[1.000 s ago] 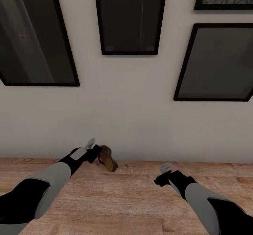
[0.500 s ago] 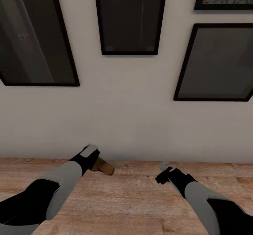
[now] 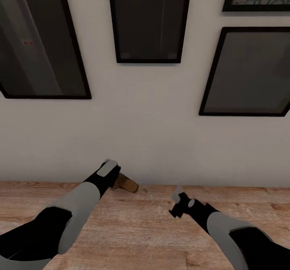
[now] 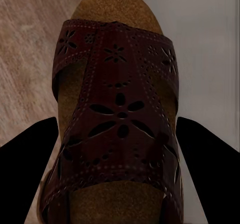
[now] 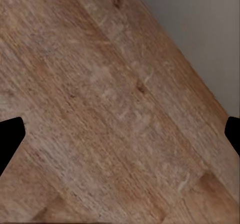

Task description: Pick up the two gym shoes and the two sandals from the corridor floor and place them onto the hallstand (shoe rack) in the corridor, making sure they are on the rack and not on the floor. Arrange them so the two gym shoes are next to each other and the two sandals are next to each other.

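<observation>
One sandal is pinched between the fingers of the left gripper; the two dark fingers flank it on either side. Its perforated dark brown strap crosses a tan insole. In the head view the sandal projects beyond the left gripper, close to the line where the wall meets the corridor floor. Whether it touches the floor cannot be determined.

The floor consists of light brown wood planks with visible grain. The wall is plain and pale. Four dark-framed pictures hang on it, their panels nearly black.

The right gripper is held over bare planks, well apart from the sandal. Its fingers are spread wide at opposite sides of the right wrist view, with nothing between them. That view shows floor and a strip of wall.
</observation>
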Robot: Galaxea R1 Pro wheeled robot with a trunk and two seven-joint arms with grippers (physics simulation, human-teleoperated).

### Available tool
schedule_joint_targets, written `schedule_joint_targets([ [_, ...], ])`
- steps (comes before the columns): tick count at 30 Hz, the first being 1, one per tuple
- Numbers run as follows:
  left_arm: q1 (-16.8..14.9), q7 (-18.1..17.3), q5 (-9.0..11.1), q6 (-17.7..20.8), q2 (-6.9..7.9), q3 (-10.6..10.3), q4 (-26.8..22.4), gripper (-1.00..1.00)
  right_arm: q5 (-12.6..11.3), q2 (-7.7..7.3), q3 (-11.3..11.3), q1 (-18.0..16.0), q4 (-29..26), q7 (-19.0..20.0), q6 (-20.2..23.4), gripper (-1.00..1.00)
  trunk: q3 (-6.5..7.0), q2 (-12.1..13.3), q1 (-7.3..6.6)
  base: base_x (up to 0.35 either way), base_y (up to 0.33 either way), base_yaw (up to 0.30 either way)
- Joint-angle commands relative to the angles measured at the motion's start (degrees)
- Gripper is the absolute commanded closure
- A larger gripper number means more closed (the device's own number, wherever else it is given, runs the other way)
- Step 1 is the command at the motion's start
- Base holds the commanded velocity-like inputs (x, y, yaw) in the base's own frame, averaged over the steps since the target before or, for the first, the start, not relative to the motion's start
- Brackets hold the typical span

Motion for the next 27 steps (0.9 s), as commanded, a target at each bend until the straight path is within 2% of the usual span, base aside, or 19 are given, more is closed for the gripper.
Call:
schedule_joint_targets([
  [1,0.0,0.0,0.1,0.0,-0.03,0.1,-0.1,1.0,0.0,0.03,0.3,0.0,0.2,0.1,-0.2,-1.0,0.0,0.0,0.0,0.0,0.0,0.0],
  [4,0.0,0.0,1.4,-0.1,-0.08,0.8,-0.2,1.0,0.1,0.18,0.9,0.0,0.5,0.2,-1.4,-1.0,0.0,0.0,0.0,0.0,0.0,0.0],
  [6,0.0,0.0,3.4,-0.2,-0.1,1.6,-0.2,1.0,0.1,0.38,1.2,0.0,0.5,0.2,-3.0,-1.0,0.0,0.0,0.0,0.0,0.0,0.0],
  [10,0.0,0.2,8.8,-0.4,-0.12,2.8,-0.3,1.0,0.1,0.74,1.4,0.0,0.1,0.2,-5.5,-1.0,0.0,0.0,0.0,0.0,0.0,0.0],
  [12,0.0,0.3,13.0,-0.5,-0.01,3.5,-0.2,1.0,0.1,0.88,1.6,0.0,-0.9,0.3,-6.6,-1.0,0.0,0.0,0.0,0.0,0.0,0.0],
  [15,0.0,0.3,14.9,-0.5,0.25,4.1,0.0,1.0,0.1,0.93,1.5,0.0,-2.4,0.3,-7.0,-1.0,0.0,0.0,0.0,0.0,0.0,0.0],
  [16,0.0,0.4,16.2,-0.4,0.43,4.5,0.5,1.0,0.0,1.11,1.5,0.0,-3.2,0.3,-7.2,-1.0,0.0,0.0,0.0,0.0,0.0,0.0],
  [24,0.0,2.5,20.6,0.0,1.07,5.1,2.1,1.0,-0.1,2.41,1.5,0.0,-4.3,0.3,-7.5,-1.0,0.0,0.0,0.0,0.0,0.0,0.0],
  [25,0.0,2.6,21.0,0.1,1.32,5.1,2.2,1.0,0.0,2.47,1.5,0.0,-4.3,0.3,-7.5,-1.0,0.0,0.0,0.0,0.0,0.0,0.0],
  [27,0.0,2.8,22.6,0.4,3.02,5.2,3.5,1.0,-0.1,2.65,1.5,0.0,-4.4,0.4,-7.6,-1.0,0.0,0.0,0.0,0.0,0.0,0.0],
])
